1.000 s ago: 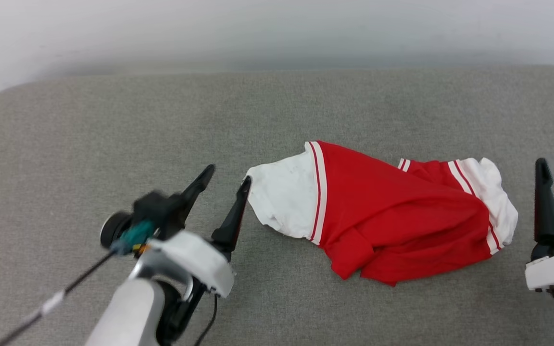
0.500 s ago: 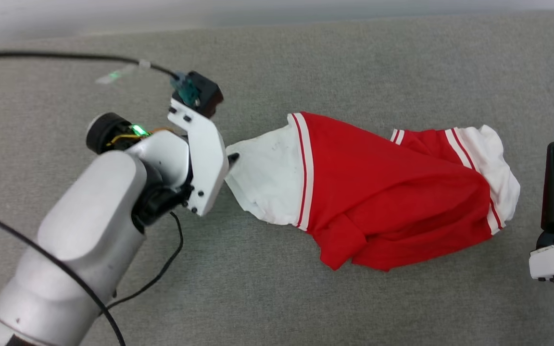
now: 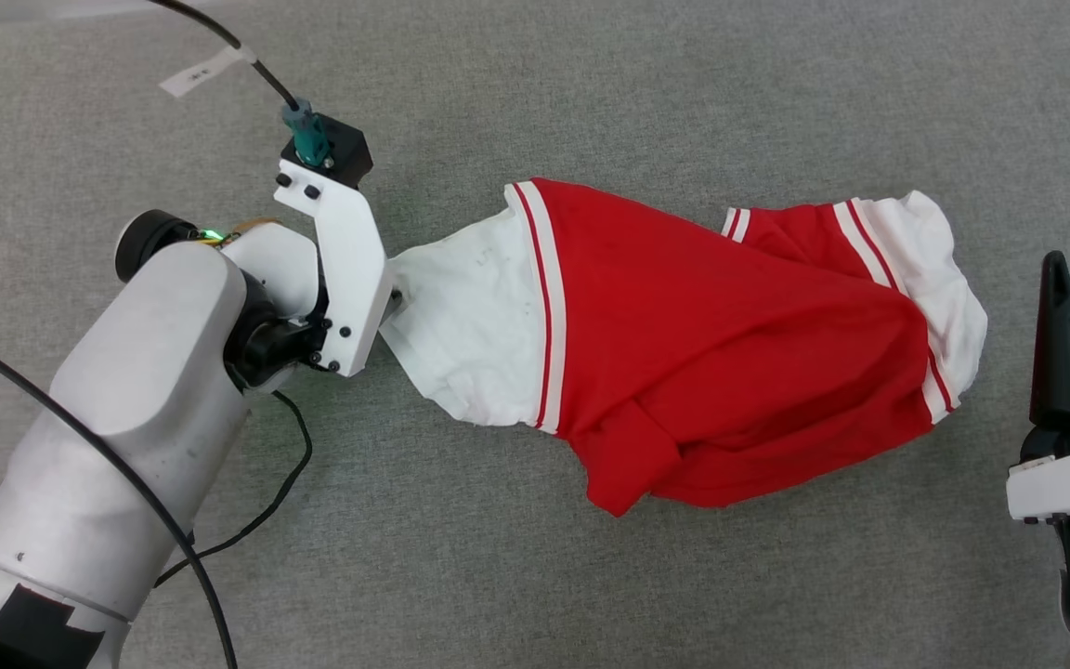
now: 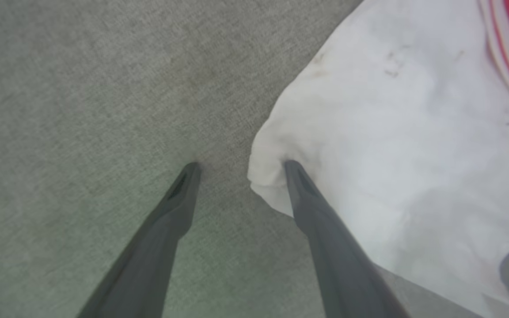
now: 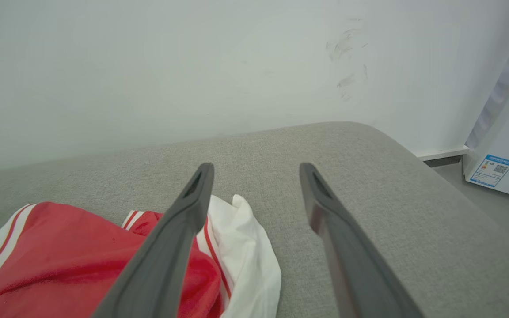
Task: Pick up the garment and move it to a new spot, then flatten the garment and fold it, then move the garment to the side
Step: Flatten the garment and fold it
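Observation:
The garment (image 3: 702,344), red with white sleeves and striped trim, lies crumpled on the grey cushion. My left arm reaches down over the tip of its left white sleeve, and the wrist bracket (image 3: 340,269) covers the fingers in the head view. In the left wrist view my left gripper (image 4: 241,167) is open. One fingertip (image 4: 191,168) rests on bare cushion and the other (image 4: 290,167) presses into the edge of the garment's sleeve (image 4: 413,132). My right gripper (image 5: 256,165) is open and holds nothing. It hangs just right of the garment's other sleeve (image 5: 245,247), with one finger (image 3: 1060,353) showing in the head view.
The grey cushion (image 3: 591,576) stretches all around the shirt. Its rounded right end (image 5: 413,176) drops off toward the floor and a white appliance (image 5: 502,145). A pale wall (image 5: 148,66) stands behind. Black cables (image 3: 247,530) trail from my left arm.
The head camera has tipped down and closer. My left arm has turned over to point downward and has come onto the tip of the white sleeve. The right gripper has moved down and a little sideways.

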You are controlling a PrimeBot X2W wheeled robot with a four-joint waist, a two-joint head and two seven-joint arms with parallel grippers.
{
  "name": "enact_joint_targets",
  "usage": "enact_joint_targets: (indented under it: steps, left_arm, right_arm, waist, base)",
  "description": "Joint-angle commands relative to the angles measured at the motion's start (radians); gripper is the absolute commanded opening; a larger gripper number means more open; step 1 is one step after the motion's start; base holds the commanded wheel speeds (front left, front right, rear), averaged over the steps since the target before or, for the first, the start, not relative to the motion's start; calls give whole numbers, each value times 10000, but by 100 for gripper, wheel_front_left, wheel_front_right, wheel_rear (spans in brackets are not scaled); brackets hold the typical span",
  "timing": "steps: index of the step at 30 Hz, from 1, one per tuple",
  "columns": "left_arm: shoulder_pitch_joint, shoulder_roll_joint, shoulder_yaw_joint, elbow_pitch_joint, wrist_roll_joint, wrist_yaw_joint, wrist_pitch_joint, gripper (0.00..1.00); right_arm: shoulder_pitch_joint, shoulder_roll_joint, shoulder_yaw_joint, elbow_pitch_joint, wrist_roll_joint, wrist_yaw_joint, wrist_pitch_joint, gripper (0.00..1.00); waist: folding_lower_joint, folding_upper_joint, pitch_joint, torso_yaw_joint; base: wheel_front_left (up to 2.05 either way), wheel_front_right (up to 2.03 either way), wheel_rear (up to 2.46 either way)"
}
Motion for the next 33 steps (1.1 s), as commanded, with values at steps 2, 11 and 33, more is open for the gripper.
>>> enact_joint_targets:
  steps: [2,11,33]
  left_arm:
    - [76,-31,-177,238,-86,1,-36,100]
    - [155,574,-124,55,-538,1,-1020,0]
    - [3717,2295,874,-2391,-1379,994,-3619,0]
  right_arm:
    - [-36,31,-13,75,0,-3,-77,100]
    - [-29,31,-84,282,-131,-3,24,100]
    - [390,26,-811,1438,-345,-3,1440,100]
  waist:
    - [-1,-1,51,-27]
    - [-1,-1,-174,247]
    - [-1,-1,-1229,1203]
  base:
    - [0,0,0]
    - [0,0,0]
    - [0,0,0]
